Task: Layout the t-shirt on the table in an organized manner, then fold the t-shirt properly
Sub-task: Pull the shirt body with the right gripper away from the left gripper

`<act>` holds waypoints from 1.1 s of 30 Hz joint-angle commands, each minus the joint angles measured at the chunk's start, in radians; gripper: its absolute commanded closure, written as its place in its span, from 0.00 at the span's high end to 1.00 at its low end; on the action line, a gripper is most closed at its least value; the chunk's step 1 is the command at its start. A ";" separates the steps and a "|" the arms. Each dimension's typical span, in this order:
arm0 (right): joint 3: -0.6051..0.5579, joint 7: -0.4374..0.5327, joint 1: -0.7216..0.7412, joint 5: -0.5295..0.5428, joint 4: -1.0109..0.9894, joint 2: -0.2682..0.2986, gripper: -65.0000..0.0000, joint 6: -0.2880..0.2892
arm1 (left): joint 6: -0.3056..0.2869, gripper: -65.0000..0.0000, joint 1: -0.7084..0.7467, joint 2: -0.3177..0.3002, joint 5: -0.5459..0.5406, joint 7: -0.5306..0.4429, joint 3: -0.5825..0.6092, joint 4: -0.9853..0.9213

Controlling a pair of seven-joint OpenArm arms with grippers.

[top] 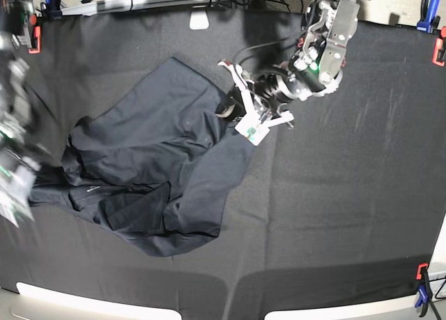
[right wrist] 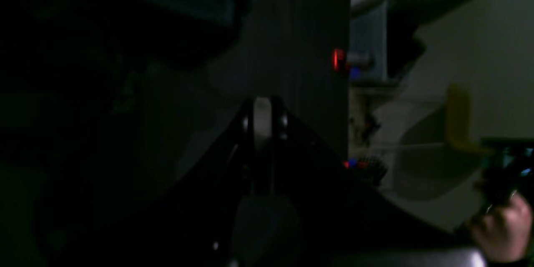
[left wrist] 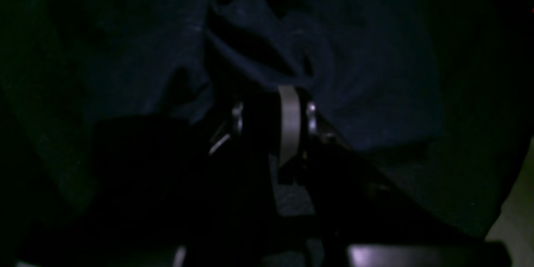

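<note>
My left gripper (top: 230, 111) has its jaws narrowed onto a bunched edge of the t-shirt (top: 153, 166); in the left wrist view the pale finger pad (left wrist: 288, 123) sits right against a ridge of navy fabric that gathers up toward it, so I judge it is pinching cloth and not just resting on it. That grip is at the shirt's upper right corner as the base view has it, which I read as a hold for pulling that side outward to flatten it. My right gripper (right wrist: 263, 121) is closed with nothing between the pads, and its camera looks past the table's edge toward the room, while that arm is on the move beside the shirt's left side in the base view. The shirt itself lies crumpled on the black-covered table (top: 348, 194), left of centre, with one flap doubled over near its lower edge and wrinkles throughout. It is not yet laid out, so I take the spreading step as the one in hand; folding has not begun.
</note>
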 commanded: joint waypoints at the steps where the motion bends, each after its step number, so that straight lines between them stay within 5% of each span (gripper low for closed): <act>1: 0.050 0.020 -0.006 0.004 0.010 0.023 0.00 0.005 | -0.003 0.14 -0.011 0.005 -0.013 -0.024 0.000 0.016; 5: 0.196 0.020 -0.067 0.166 0.002 0.023 0.00 0.040 | -0.003 0.14 -0.011 0.005 -0.013 -0.025 0.000 0.016; 9: 0.237 0.020 -0.063 0.511 0.002 0.023 0.00 0.106 | -0.003 0.14 -0.011 0.005 -0.013 -0.032 0.000 0.016; 12: 0.218 0.060 -0.048 0.789 0.002 0.016 0.17 0.161 | -0.003 0.14 -0.011 0.005 -0.013 -0.032 0.000 0.016; 15: 0.166 0.072 0.014 0.748 0.001 -0.031 0.40 0.243 | -0.003 0.14 -0.011 0.005 -0.013 -0.031 0.000 0.016; 17: 0.108 0.108 0.063 0.693 -0.010 -0.057 0.50 0.250 | -0.003 0.14 -0.011 0.005 -0.014 -0.032 0.000 0.016; 20: -0.016 0.172 0.154 0.569 -0.046 -0.093 0.52 0.249 | -0.003 0.14 -0.011 0.005 -0.013 -0.031 0.000 0.016; 26: -0.266 0.149 0.373 0.368 -0.204 -0.169 0.52 0.196 | -0.003 0.14 -0.011 0.005 -0.013 -0.023 0.000 0.016; 33: -0.341 0.044 0.531 0.291 -0.396 -0.245 0.52 0.174 | -0.003 0.14 -0.011 0.005 -0.013 -0.020 0.000 0.016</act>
